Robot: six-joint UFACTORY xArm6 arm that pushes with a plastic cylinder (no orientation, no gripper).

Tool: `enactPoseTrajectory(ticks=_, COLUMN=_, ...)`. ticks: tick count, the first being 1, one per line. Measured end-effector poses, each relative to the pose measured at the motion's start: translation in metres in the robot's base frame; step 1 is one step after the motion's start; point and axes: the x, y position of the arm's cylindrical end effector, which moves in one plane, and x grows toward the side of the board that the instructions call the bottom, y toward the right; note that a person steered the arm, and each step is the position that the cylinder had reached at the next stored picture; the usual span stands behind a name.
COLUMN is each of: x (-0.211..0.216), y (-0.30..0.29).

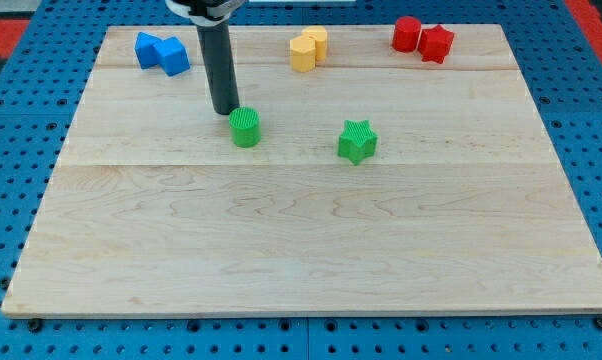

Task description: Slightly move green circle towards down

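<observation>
Right now your rod has no fingers to open or hold anything; my tip (225, 110) sits just above-left of the green circle (245, 127), near the surface's (301, 250) upper middle; the downward nudge looks barely begun, if at all.

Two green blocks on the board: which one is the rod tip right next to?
The green circle. My tip sits just at its upper left, while the green star lies well off toward the view's right.

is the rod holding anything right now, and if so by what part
Nothing is held; the rod cannot grip. My tip sits just up-left of the green circle, close to or touching its upper edge.
</observation>
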Motion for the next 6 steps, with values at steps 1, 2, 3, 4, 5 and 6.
enactPoseTrajectory(ticks=1, x=0.004, y=0.046)
enactPoseTrajectory(ticks=2, x=-0.004, y=0.066)
enactPoseTrajectory(ticks=3, x=-0.004, y=0.072)
enactPoseTrajectory(ticks=4, x=0.010, y=0.032)
enactPoseTrajectory(ticks=5, x=0.013, y=0.011)
enactPoseTrajectory(ticks=6, x=0.010, y=0.020)
